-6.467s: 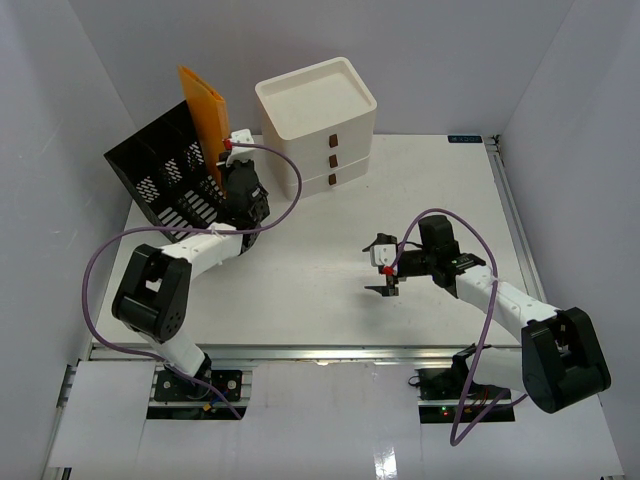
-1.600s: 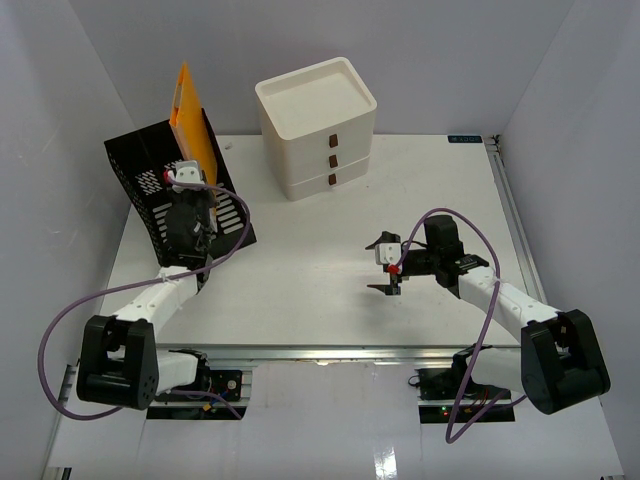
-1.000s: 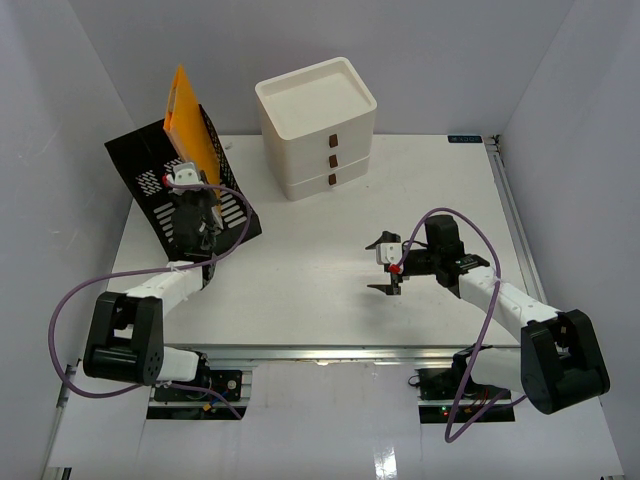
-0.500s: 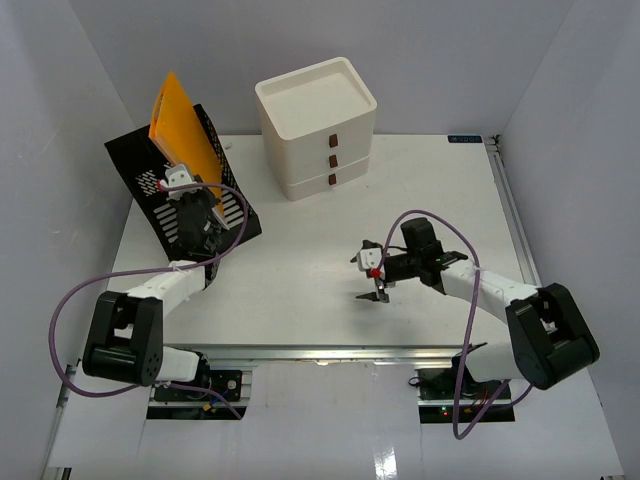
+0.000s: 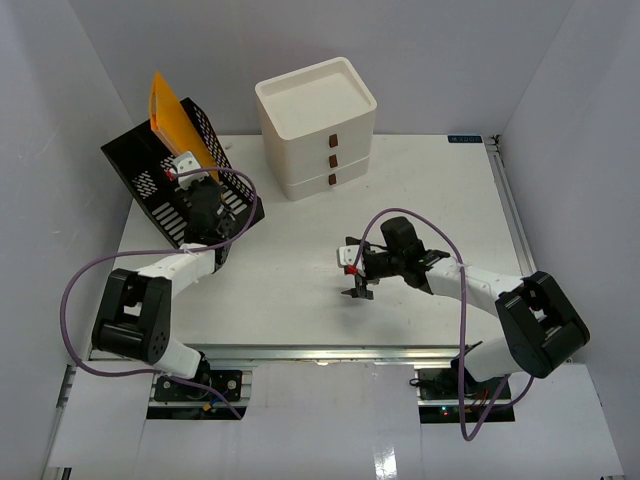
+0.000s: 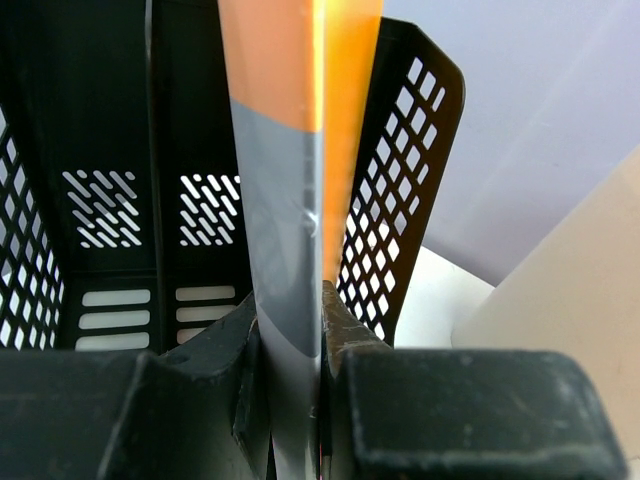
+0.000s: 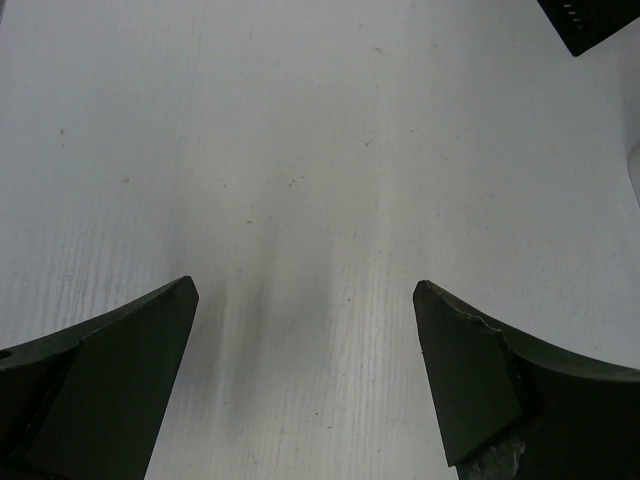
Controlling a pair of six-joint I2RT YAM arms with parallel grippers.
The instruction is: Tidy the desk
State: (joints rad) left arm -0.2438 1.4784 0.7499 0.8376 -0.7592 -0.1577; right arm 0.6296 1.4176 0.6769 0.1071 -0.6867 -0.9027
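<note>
The desk point(image 5: 300, 290) is a wide white tabletop with a metal rail along its front. A black mesh file tray point(image 5: 165, 190) sits tilted at its back left. My left gripper point(image 5: 190, 185) is inside the tray, shut on an orange and grey folder point(image 5: 170, 115) that stands upright out of the tray. In the left wrist view the folder point(image 6: 290, 200) runs up between my fingers point(image 6: 345, 330), with the tray's perforated wall point(image 6: 400, 180) beside it. My right gripper point(image 5: 357, 268) is open and empty just above the bare desk point(image 7: 300, 180) near the middle.
A cream three-drawer box point(image 5: 318, 125) stands at the back centre, right of the tray. A black corner of the tray point(image 7: 590, 25) shows at the top right of the right wrist view. White walls close in the desk on three sides.
</note>
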